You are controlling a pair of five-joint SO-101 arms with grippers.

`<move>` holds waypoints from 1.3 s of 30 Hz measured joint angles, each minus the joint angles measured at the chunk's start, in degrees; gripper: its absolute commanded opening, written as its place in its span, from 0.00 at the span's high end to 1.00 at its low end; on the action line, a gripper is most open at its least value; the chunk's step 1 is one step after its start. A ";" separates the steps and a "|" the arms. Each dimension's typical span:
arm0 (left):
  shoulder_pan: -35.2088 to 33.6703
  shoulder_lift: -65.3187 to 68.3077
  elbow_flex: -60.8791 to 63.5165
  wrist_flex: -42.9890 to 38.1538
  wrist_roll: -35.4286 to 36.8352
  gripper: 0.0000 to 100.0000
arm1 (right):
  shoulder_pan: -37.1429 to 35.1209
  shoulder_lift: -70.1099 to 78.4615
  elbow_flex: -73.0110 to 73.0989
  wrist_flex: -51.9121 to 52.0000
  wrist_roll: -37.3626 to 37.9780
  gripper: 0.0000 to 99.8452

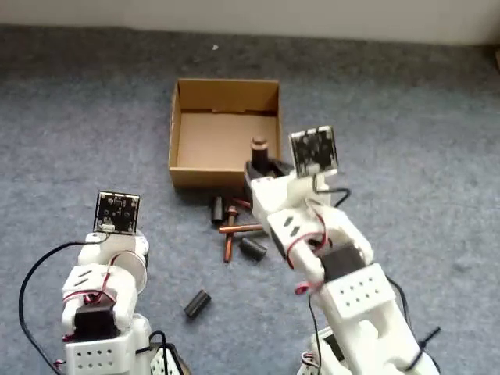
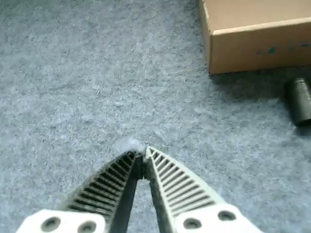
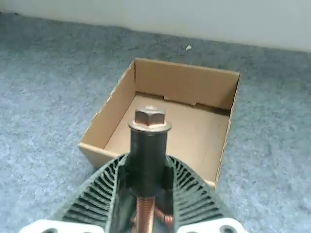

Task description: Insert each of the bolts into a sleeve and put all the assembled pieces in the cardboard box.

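**Bolt seated in its sleeve, poised at the box's near wall**

Bolt (image 3: 149, 117) and sleeve (image 3: 148, 155) make one upright piece. The right arm's jaws are clamped round the sleeve, and the threaded shank shows below them. In the high view the piece (image 1: 259, 156) stands about at the near wall of the cardboard box (image 1: 225, 178), toward its right corner. Whether it is past the rim cannot be told.

Let go here, the piece could strike the top of that wall and tumble back outside among the loose bolts (image 1: 241, 228) and loose sleeves (image 1: 252, 248) lying just in front of the box. The bolt looks merely slid in, so a tilt on release might let it slip out of the sleeve. Judged from the right wrist view, the box floor lies broad ahead, with side walls well apart, so carrying the piece farther in before release seems safer.

The left arm's jaws are closed tip to tip on nothing over the grey carpet (image 2: 97, 73). They sit well apart from the box corner and from the right arm's path.
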 measured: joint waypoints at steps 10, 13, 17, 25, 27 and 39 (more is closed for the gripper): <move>-0.70 0.18 5.89 -4.04 0.00 0.99 | 1.41 30.77 -12.48 -19.52 0.35 0.99; 0.26 0.09 6.15 -4.04 -2.73 0.99 | 1.41 38.42 -17.14 -19.78 0.35 0.92; 0.26 0.09 6.15 -4.04 -4.92 0.99 | 1.41 43.34 -23.30 -13.54 0.35 0.86; 0.62 0.09 6.15 -4.04 -5.36 0.99 | 1.93 42.02 -32.88 7.03 0.35 0.86; 0.62 0.09 6.15 -4.04 -5.36 0.99 | 1.93 39.82 -33.41 12.66 0.35 0.86; 0.62 0.09 6.15 -4.04 -5.36 0.98 | -4.48 27.69 -33.41 45.36 0.53 0.86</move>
